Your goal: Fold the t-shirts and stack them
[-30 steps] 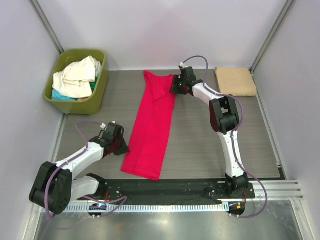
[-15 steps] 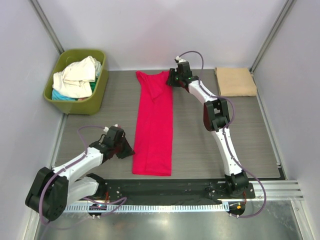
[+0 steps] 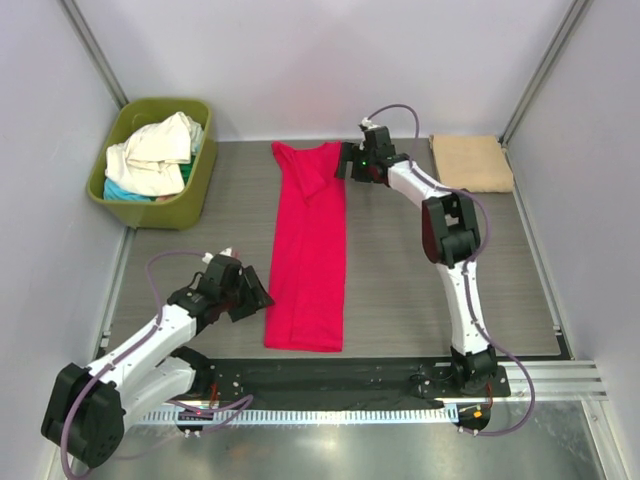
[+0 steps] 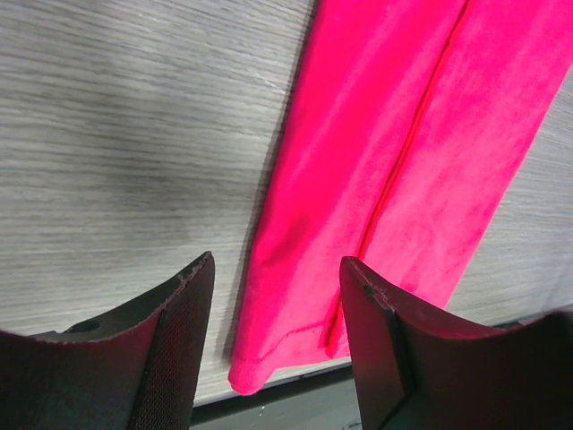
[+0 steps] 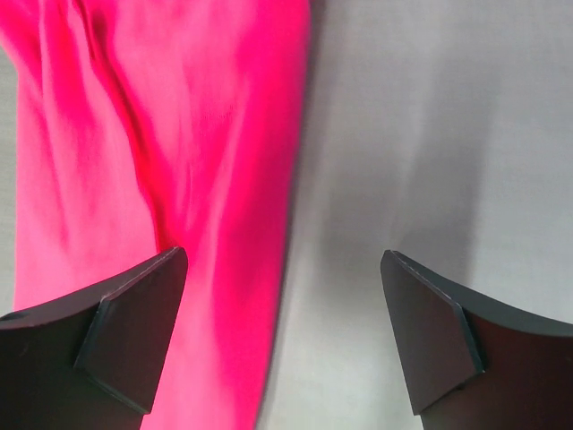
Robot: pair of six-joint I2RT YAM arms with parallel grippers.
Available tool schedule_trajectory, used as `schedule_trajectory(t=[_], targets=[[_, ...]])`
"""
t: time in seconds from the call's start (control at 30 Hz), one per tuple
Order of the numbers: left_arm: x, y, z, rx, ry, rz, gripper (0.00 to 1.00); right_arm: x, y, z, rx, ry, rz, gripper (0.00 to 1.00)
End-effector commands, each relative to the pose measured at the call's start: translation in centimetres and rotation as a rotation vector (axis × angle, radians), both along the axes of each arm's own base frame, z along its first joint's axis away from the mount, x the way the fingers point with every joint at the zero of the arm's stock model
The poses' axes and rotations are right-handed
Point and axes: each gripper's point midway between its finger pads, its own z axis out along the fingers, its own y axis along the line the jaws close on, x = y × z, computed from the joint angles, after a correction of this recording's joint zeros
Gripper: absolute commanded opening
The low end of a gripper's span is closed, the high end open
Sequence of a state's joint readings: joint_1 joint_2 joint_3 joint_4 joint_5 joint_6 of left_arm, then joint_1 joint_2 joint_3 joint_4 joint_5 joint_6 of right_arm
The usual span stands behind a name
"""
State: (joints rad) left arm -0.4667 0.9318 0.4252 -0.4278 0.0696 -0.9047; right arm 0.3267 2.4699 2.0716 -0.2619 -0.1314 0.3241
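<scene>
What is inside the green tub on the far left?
The green tub holds crumpled cream-white shirts, with teal cloth showing under them. Anything deeper is covered.

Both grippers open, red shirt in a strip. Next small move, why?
Probably lower the left gripper onto the near hem corner of the red shirt and pinch: its open jaws frame that corner, and the strip isn't yet folded end to end.

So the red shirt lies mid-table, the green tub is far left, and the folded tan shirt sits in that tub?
No: the tan shirt lies folded at the far right corner of the table, not in the green tub; the top external view shows it. The rest is right.
</scene>
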Motion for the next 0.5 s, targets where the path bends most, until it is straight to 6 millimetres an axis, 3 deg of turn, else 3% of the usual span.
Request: schedule_trajectory(t=[0.0,0.03,0.07,0.1,0.13,0.17,0.2,0.23,0.3,0.33,0.37,0.43,0.47], targets=[[-1.0,-0.3,0.0,-0.007,0.005,-0.046,0.58,-2.9,-1.1,8.9,0.073,-0.063,-0.052,0.96],[-1.3,-0.5,-0.3,-0.014,0.008,-0.051,0.58,-5.3,-1.4,6.8,0.08,0.016,-0.057,0.95],[-1.5,-0.6,-0.4,-0.018,0.013,-0.058,0.58,-6.7,-1.5,6.6,0.092,0.042,-0.054,0.95],[-1.7,-0.7,-0.6,-0.02,0.018,-0.065,0.58,-8.2,-1.7,9.0,0.115,0.023,-0.055,0.93],[-2.0,-0.7,-0.9,-0.018,0.024,-0.07,0.58,-11.2,-2.1,6.1,0.108,0.115,-0.069,0.93],[-2.0,-0.8,-0.9,-0.021,0.023,-0.073,0.58,-12.9,-2.1,5.7,0.105,0.138,-0.069,0.92],[-2.3,-0.9,-1.0,-0.021,0.028,-0.08,0.57,-14.6,-2.3,7.7,0.117,0.11,-0.068,0.92],[-2.5,-0.9,-1.2,-0.022,0.034,-0.084,0.57,-18.2,-2.1,4.7,0.079,0.184,-0.057,0.91],[-2.9,-1.0,-1.5,-0.026,0.042,-0.087,0.56,-21.9,-1.7,4.0,0.063,0.213,-0.039,0.91],[-3.2,-1.0,-1.8,-0.027,0.051,-0.088,0.56,-25.1,-2.0,3.0,0.05,0.243,-0.022,0.9],[-3.4,-1.0,-1.9,-0.029,0.054,-0.09,0.56,-27.7,-0.5,2.5,0.048,0.267,0.016,0.9],[-3.9,-1.0,-2.3,-0.037,0.062,-0.093,0.54,-32.2,-0.5,1.0,0.032,0.309,0.047,0.88],[-4.1,-1.1,-2.3,-0.042,0.065,-0.095,0.54,-35.0,1.0,0.5,0.031,0.33,0.102,0.87]])
